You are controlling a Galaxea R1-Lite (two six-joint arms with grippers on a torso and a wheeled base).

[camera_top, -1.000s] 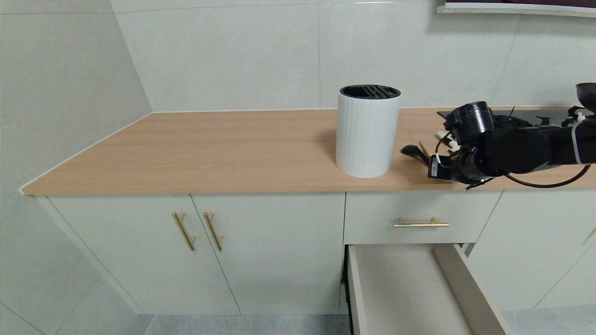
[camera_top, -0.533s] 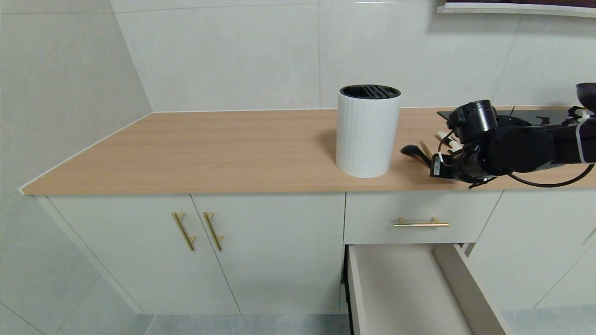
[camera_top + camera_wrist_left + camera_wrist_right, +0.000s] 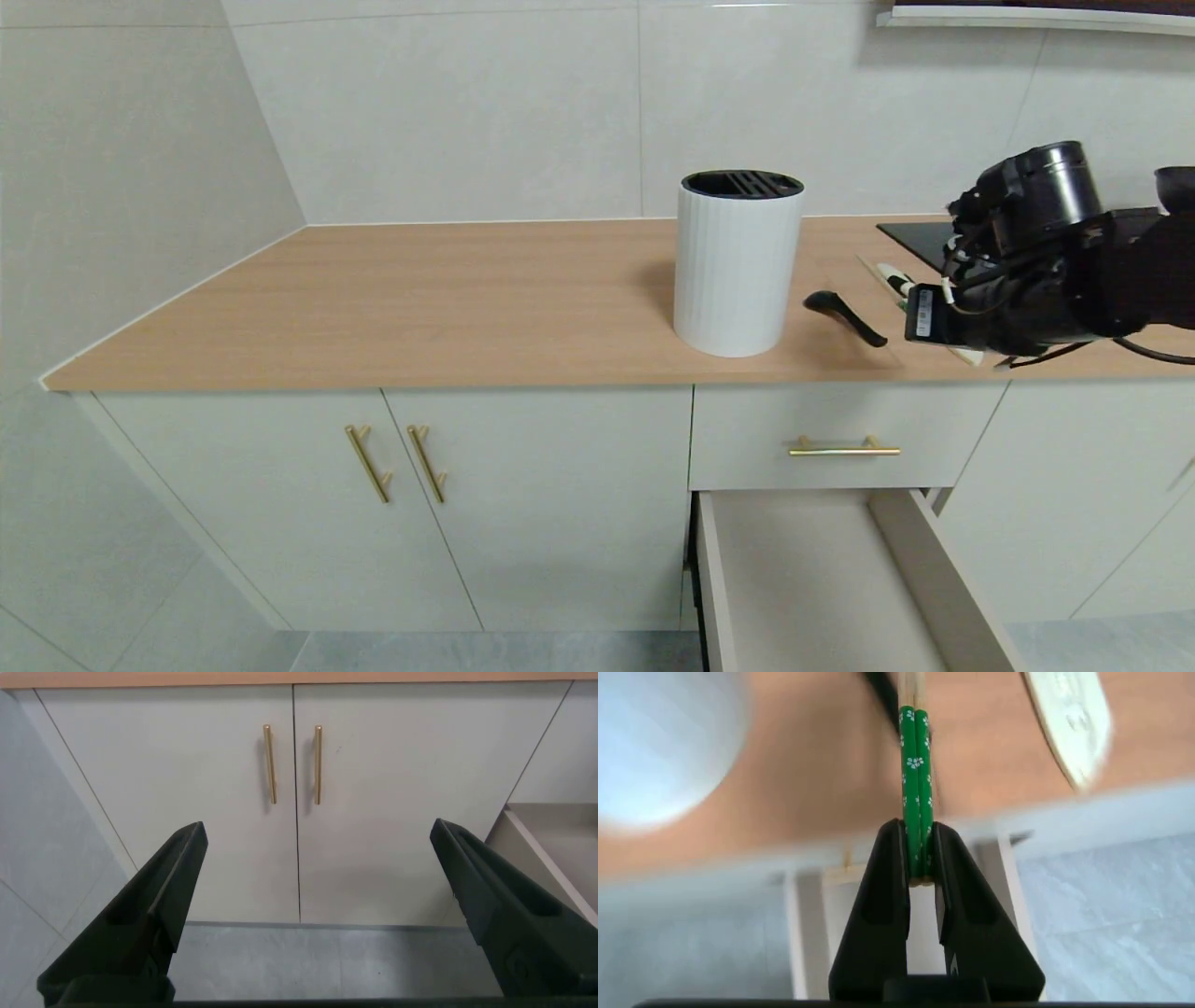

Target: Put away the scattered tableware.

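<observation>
Right gripper (image 3: 918,849) clamped on pair of green flower-patterned chopsticks (image 3: 915,775), over countertop (image 3: 467,299) front edge, right of white slotted holder (image 3: 738,271). Black spoon (image 3: 843,315) lies between. Left gripper (image 3: 318,835) fingers wide apart, facing cabinet doors (image 3: 299,812).

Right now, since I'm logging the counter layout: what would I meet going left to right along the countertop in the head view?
white ribbed holder → black spoon → right gripper, shut on the green chopsticks
</observation>
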